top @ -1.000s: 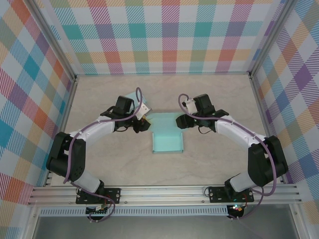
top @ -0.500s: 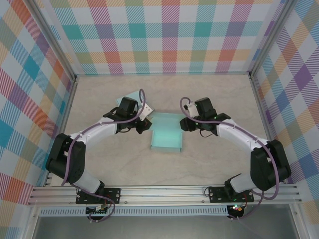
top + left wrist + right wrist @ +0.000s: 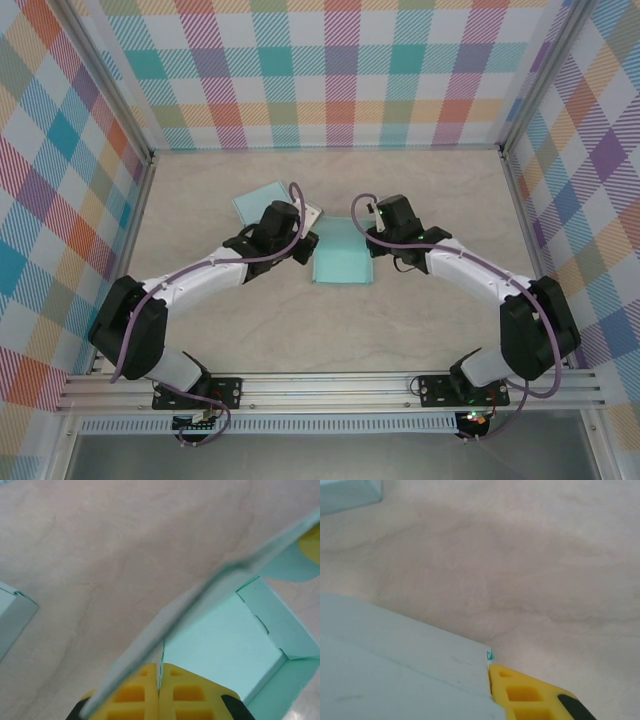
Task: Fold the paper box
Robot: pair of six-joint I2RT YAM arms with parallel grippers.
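Item 1. Paper box (image 3: 342, 262): pale teal, partly folded, open at the top. It lay near the middle of the desk (image 3: 450, 190), between the two grippers. In the left wrist view its inner floor and a notched side flap stood at 3 o'clock, with one thin wall running slantwise from 7 o'clock up to 2 o'clock.

Item 2. Left gripper (image 3: 306, 246): at the box's 9 o'clock edge. In the left wrist view its yellow fingers (image 3: 185, 696) were pressed together, with the box's thin wall pinched in the seam between them.

Item 3. Right gripper (image 3: 371, 240): at the box's 2 o'clock corner, touching it. In the right wrist view one yellow finger (image 3: 520, 697) sat at 5 o'clock, hard against the edge of a pale box panel. The other finger was hidden behind that panel, so whether the gripper was clamped on the paper cannot be told.

Item 4. Other teal box: a separate folded piece with side walls, lying on the desk at 10 o'clock from the box, near the left gripper but apart from the box.

Item 5. Desk: beige with a marbled grain, enclosed on three sides by checked walls (image 3: 340, 70).
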